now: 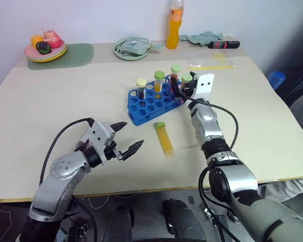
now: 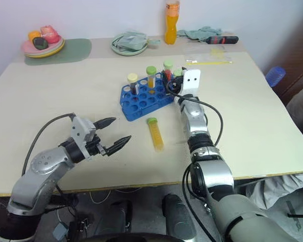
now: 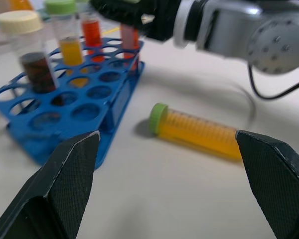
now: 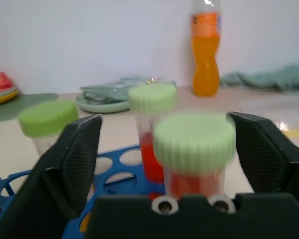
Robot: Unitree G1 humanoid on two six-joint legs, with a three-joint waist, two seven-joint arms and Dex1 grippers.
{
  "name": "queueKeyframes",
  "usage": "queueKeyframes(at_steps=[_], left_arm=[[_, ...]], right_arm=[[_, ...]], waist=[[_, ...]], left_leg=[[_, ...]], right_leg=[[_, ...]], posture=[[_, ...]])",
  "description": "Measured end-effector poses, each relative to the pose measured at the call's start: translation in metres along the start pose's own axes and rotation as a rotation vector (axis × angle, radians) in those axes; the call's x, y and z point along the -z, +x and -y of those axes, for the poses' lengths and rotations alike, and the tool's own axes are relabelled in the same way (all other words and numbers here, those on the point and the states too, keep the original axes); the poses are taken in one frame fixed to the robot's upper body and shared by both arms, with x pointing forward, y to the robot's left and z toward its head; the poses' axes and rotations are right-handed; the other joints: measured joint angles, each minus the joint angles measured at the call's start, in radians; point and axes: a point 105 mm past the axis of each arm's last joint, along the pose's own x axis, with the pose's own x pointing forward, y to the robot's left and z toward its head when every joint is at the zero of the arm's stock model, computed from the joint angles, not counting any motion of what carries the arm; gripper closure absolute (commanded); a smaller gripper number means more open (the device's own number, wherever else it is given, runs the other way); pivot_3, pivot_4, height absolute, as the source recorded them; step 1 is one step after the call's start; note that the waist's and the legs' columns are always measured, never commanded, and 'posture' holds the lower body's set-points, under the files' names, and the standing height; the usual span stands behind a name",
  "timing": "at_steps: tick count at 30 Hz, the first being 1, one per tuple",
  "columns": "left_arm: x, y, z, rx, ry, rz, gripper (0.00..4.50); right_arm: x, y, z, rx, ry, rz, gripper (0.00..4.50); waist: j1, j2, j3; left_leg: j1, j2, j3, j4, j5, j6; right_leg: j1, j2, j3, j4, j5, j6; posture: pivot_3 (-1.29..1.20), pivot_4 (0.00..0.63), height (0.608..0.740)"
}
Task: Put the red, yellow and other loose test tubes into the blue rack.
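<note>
A bright blue plastic rack with a grid of round holes (image 1: 152, 102) is seen on the pale tabletop (image 1: 50, 126), just in front of the right pincer (image 4: 164, 144). Four capped tubes are stood upright in it: one with dark maroon liquid and a cream cap (image 1: 141, 87), one with yellow liquid and a green cap (image 1: 158, 80), one with red liquid and a pale green cap (image 1: 175, 73), and another red-filled, pale-green-capped tube (image 4: 194, 149) placed between the right pincer's fingers (image 4: 79, 159). These fingers are spread apart on either side of that cap, with gaps visible, so the tube is released rather than grasped.

A clear plastic tube of yellow liquid with a green cap (image 1: 164, 137) is lying flat on the table, beside the rack and ahead of the left pincer (image 1: 122, 138). The left pincer is held wide open above the table, well apart from the rack, with nothing gripped.
</note>
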Motion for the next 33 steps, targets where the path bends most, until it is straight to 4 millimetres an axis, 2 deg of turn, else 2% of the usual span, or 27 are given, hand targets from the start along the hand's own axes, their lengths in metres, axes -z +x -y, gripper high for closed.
queueKeyframes(at_steps=[3, 6, 8, 9, 11, 13, 15, 17, 21, 25, 28, 33], left_arm=[[-0.003, -0.010, -0.013, -0.061, 0.001, 0.006, 0.00], [-0.004, -0.021, -0.024, -0.087, 0.027, -0.014, 0.00], [-0.003, -0.029, -0.033, -0.096, 0.050, -0.047, 0.00], [0.000, -0.031, -0.036, -0.085, 0.066, -0.068, 0.00], [0.005, -0.034, -0.038, -0.063, 0.078, -0.099, 0.00], [0.008, -0.036, -0.039, -0.018, 0.083, -0.118, 0.00], [0.007, -0.036, -0.038, 0.022, 0.094, -0.120, 0.00], [0.009, -0.038, -0.036, 0.061, 0.099, -0.135, 0.00], [0.012, -0.041, -0.035, 0.114, 0.101, -0.152, 0.00], [0.013, -0.042, -0.034, 0.121, 0.102, -0.152, 0.00], [0.016, -0.043, -0.031, 0.116, 0.091, -0.153, 0.00], [0.019, -0.043, -0.024, 0.108, 0.074, -0.147, 0.00]], right_arm=[[0.005, -0.028, 0.023, -0.039, -0.073, -0.147, 0.36], [0.008, -0.064, 0.031, -0.139, -0.192, -0.360, 0.36], [-0.005, -0.087, 0.025, -0.251, -0.265, -0.493, 0.36], [-0.014, -0.099, 0.016, -0.324, -0.282, -0.559, 0.36], [-0.029, -0.109, -0.007, -0.431, -0.263, -0.624, 0.36], [-0.037, -0.113, -0.040, -0.530, -0.156, -0.724, 0.36], [-0.042, -0.115, -0.064, -0.602, -0.106, -0.795, 0.36], [-0.038, -0.114, -0.074, -0.622, -0.080, -0.850, 0.36], [-0.011, -0.105, -0.082, -0.560, 0.014, -0.995, 0.36], [0.000, -0.093, -0.093, -0.476, 0.027, -1.065, 0.36], [0.010, -0.089, -0.087, -0.365, 0.019, -1.128, 0.36], [0.022, -0.091, -0.089, -0.261, 0.031, -1.225, 0.36]], waist=[[0.015, 0.000, 0.000], [0.017, 0.002, 0.001], [0.013, 0.003, 0.001], [0.010, 0.003, 0.001], [-0.001, 0.002, 0.001], [-0.012, 0.002, 0.001], [-0.010, 0.002, 0.001], [-0.003, 0.001, 0.000], [0.001, 0.000, 0.000], [-0.009, 0.000, 0.000], [-0.011, 0.000, 0.000], [-0.011, 0.000, 0.000]], left_leg=[[0.000, 0.000, 0.000, 0.000, 0.000, 0.000], [0.000, 0.000, 0.000, 0.000, 0.000, 0.000], [0.000, 0.000, 0.000, 0.000, 0.000, 0.000], [0.001, 0.000, 0.000, 0.000, 0.000, 0.000], [0.002, 0.001, 0.000, -0.001, 0.000, 0.000], [0.002, 0.001, -0.002, -0.001, 0.000, 0.000], [0.002, 0.001, -0.004, 0.000, 0.000, 0.000], [0.000, 0.000, -0.004, 0.000, 0.000, 0.000], [-0.001, -0.001, -0.002, 0.000, 0.000, 0.000], [-0.002, 0.000, -0.003, -0.001, 0.000, 0.000], [-0.002, 0.000, -0.003, -0.001, 0.000, 0.000], [-0.002, 0.000, -0.003, -0.001, 0.000, 0.001]], right_leg=[[0.000, 0.000, 0.000, -0.001, 0.000, 0.000], [0.000, 0.000, 0.000, -0.001, 0.000, 0.000], [0.000, 0.001, 0.000, -0.001, 0.000, 0.000], [0.000, 0.002, 0.001, 0.000, 0.000, 0.000], [0.000, 0.003, 0.000, 0.000, -0.001, -0.002], [0.000, 0.004, 0.001, 0.000, -0.001, -0.002], [0.000, 0.004, -0.001, 0.000, -0.001, -0.003], [0.000, 0.003, -0.002, -0.001, -0.001, -0.003], [0.000, 0.001, -0.001, -0.003, -0.001, -0.002], [-0.001, 0.002, -0.001, -0.001, -0.001, -0.002], [-0.002, 0.002, -0.001, -0.001, -0.001, -0.002], [-0.002, 0.002, -0.001, -0.001, -0.001, -0.002]], posture=[[0.00, 0.150, 0.740], [0.00, 0.150, 0.740], [0.00, 0.150, 0.740], [0.00, 0.150, 0.740], [0.00, 0.150, 0.740], [0.00, 0.150, 0.740], [0.00, 0.150, 0.740], [0.00, 0.150, 0.740], [0.00, 0.150, 0.740], [0.00, 0.150, 0.740], [0.00, 0.150, 0.740], [0.00, 0.150, 0.740]])
